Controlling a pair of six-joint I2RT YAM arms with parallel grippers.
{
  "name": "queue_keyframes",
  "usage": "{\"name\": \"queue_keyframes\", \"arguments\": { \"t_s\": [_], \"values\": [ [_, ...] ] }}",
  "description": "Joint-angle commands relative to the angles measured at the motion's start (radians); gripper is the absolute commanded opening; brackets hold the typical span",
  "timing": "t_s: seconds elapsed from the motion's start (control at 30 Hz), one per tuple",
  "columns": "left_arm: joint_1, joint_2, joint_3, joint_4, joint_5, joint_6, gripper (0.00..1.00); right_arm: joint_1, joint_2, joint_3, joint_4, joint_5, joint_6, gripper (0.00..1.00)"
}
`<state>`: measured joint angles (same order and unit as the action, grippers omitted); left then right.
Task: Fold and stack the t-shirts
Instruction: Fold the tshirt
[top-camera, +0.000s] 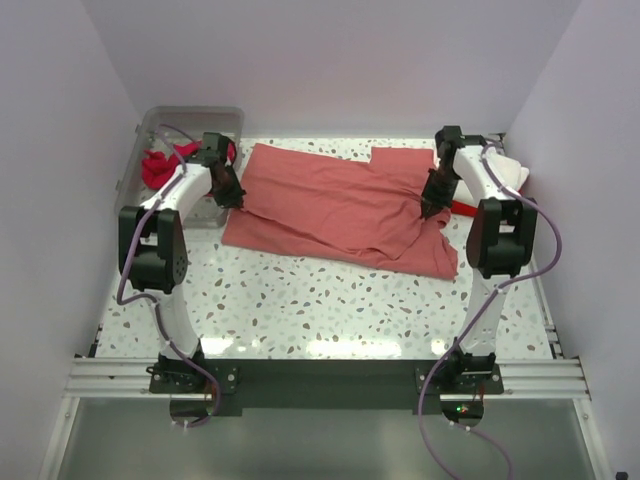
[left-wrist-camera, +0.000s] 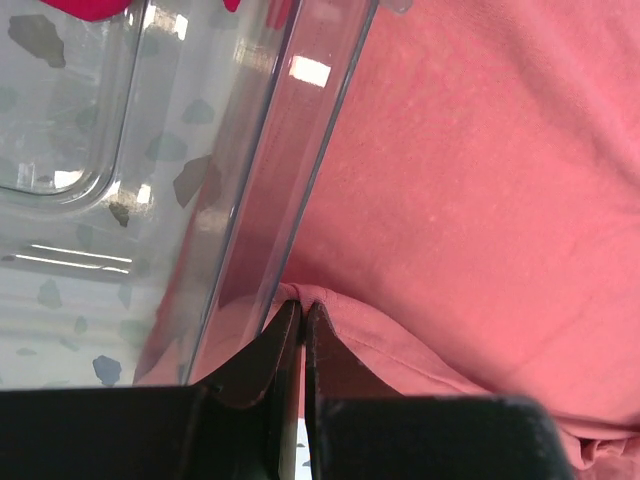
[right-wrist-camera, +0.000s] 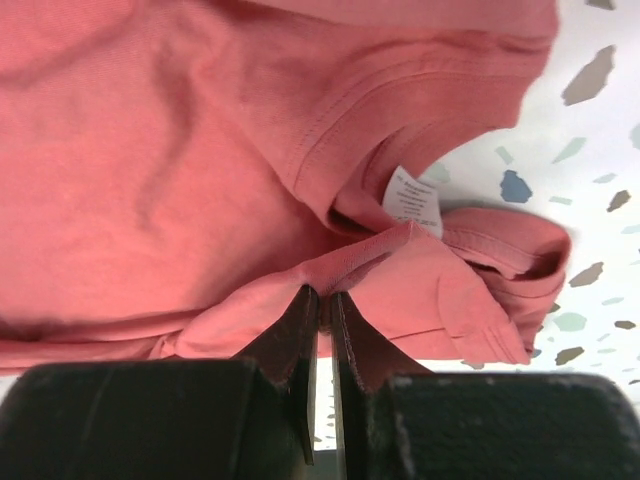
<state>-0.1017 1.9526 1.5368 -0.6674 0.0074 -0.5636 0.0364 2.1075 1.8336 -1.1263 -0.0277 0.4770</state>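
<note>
The left end effector (left-wrist-camera: 302, 305) was clamped on an edge of the coral t-shirt (top-camera: 330, 210), tight beside the clear bin (left-wrist-camera: 200, 200). The shirt lay spread over the tabletop (top-camera: 330, 300). The right end effector (right-wrist-camera: 322, 292) gripped cloth by the collar. First fold looked in hand; next, both should let go together.

Faded coral-red, plain: large t-shirt (top-camera: 330, 205); neck label (right-wrist-camera: 412, 198) white. Bright red: bunched shirt (top-camera: 155, 168), upper left. White, grey-brown speckles: table (top-camera: 330, 310). Clear: bin (top-camera: 190, 118).

Speckled table (top-camera: 330, 300) carries a coral-red t-shirt (top-camera: 330, 205) and clear bin (top-camera: 195, 118).
</note>
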Motion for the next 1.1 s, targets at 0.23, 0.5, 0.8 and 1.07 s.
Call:
{"name": "queue_keyframes", "arguments": {
  "t_s": [0.23,0.5,0.8,1.07],
  "values": [
    [0.04,0.035,0.062,0.02,0.009,-0.007,0.0,-0.064,0.006,0.09,-0.052,0.058,-0.04,0.0],
    [0.049,0.055,0.083,0.019,0.009,-0.018,0.0,-0.076,0.011,0.096,-0.058,0.074,-0.044,0.0],
    [0.053,0.091,0.138,0.046,0.048,-0.042,0.0,-0.078,0.011,0.095,-0.026,0.009,-0.055,0.01],
    [0.042,0.1,0.215,0.069,0.078,-0.042,0.85,-0.044,-0.132,0.017,0.071,-0.049,-0.086,0.73]
  ]
}}
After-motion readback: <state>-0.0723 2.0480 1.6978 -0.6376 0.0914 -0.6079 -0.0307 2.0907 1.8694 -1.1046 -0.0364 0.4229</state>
